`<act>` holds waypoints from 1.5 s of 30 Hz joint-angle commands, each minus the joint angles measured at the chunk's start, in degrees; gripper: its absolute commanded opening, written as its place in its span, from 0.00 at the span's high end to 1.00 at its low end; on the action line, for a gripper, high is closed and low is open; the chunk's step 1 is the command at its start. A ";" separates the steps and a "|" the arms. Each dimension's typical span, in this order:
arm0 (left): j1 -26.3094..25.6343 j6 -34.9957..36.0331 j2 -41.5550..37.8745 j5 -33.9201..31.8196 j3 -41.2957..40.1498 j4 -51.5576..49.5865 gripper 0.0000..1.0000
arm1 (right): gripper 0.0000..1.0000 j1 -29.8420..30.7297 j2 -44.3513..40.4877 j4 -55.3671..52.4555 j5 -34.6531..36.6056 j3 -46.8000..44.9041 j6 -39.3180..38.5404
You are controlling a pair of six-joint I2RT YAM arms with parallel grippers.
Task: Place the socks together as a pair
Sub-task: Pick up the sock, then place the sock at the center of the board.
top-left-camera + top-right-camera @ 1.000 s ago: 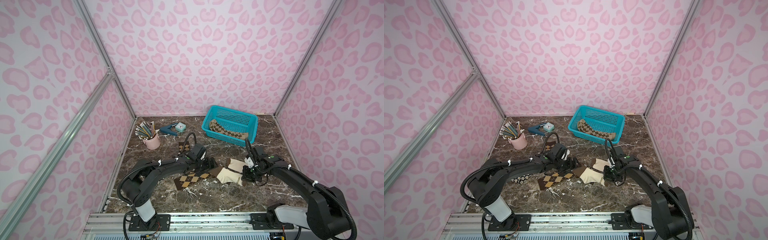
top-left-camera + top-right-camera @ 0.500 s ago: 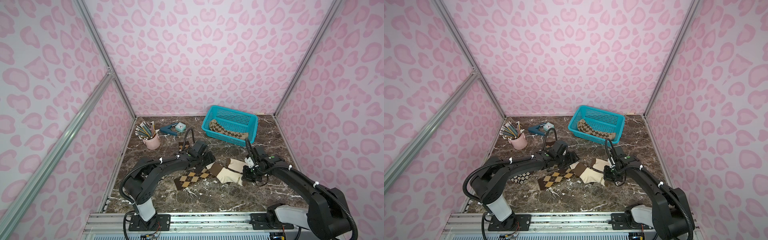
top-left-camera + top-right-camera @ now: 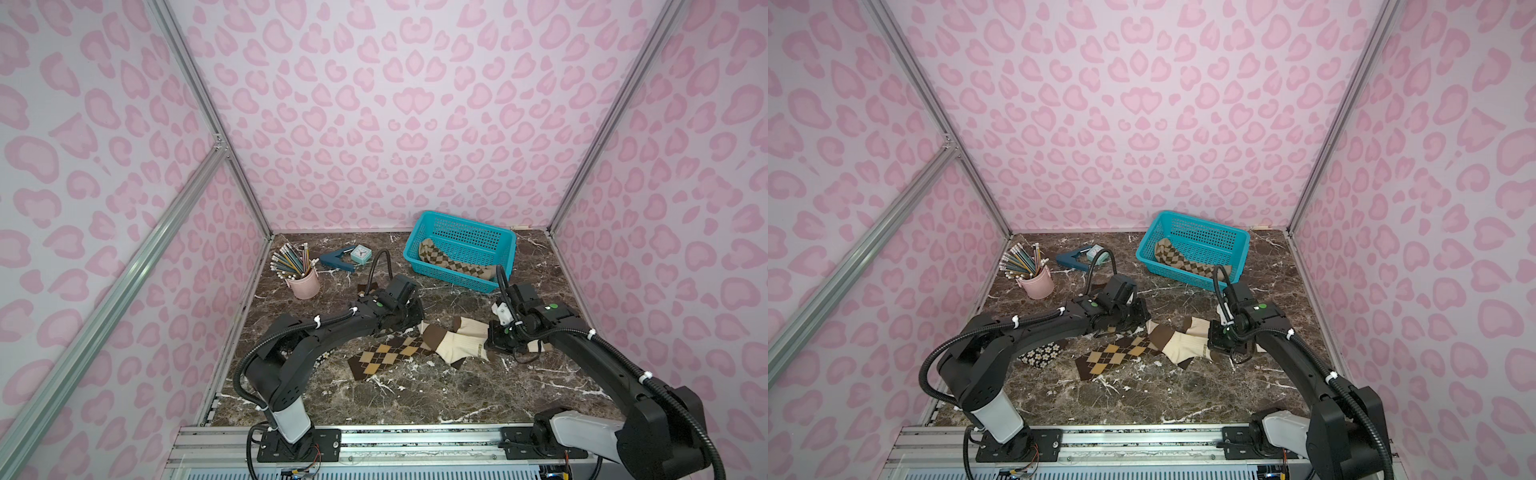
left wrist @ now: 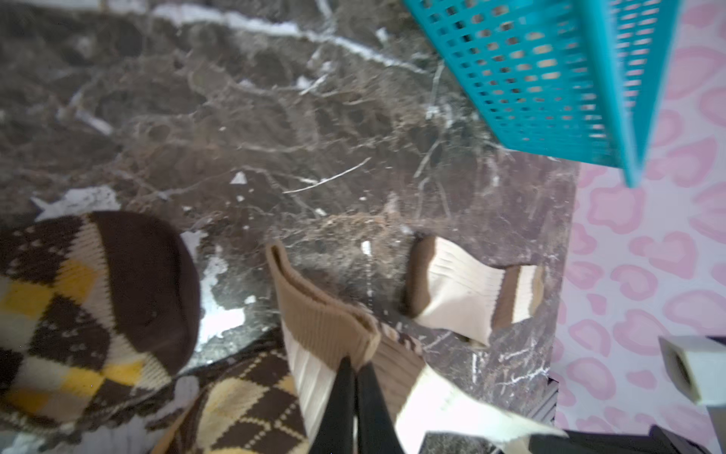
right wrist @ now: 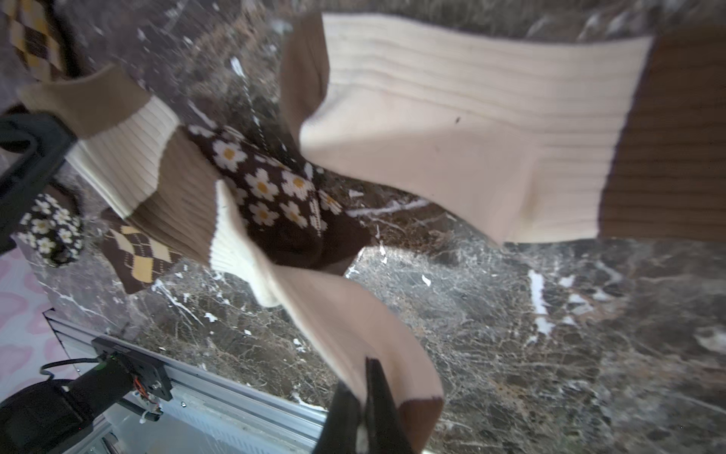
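Nearest, an argyle sock [image 3: 384, 353] lies flat on the marble [image 3: 415, 399]. Just behind it, a cream-and-brown striped sock [image 3: 457, 347] spans both grippers: the left gripper [image 4: 355, 363] pinches its tan cuff and the right gripper [image 5: 363, 377] pinches near its brown toe. A second striped sock [image 3: 471, 326] lies just beyond. Farthest, a second argyle sock [image 3: 449, 262] rests in the teal basket [image 3: 451, 283].

In a top view my left arm [image 3: 1034, 328] hid most of the flowered sock [image 3: 1040, 353]; only one end showed. My left wrist view was blurred, its edge cutting off the basket [image 4: 550, 78]. The striped sock [image 5: 353, 326] in my right gripper [image 5: 363, 401] ran off-frame at its brown toe. The clock [image 3: 360, 253] was too small to read.
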 commanded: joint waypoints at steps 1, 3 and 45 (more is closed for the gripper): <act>-1.37 2.37 -3.70 -1.22 2.05 -1.15 0.94 | 0.99 -1.87 -1.69 -7.49 -0.22 4.22 -1.57; -2.56 2.31 -5.02 -1.06 2.70 -0.55 0.94 | 1.00 -3.26 -2.76 -9.82 0.04 6.23 -1.99; -10.04 5.27 -5.40 -2.41 14.69 4.39 0.95 | 0.99 -20.28 -2.40 -0.12 -5.00 -2.72 -5.28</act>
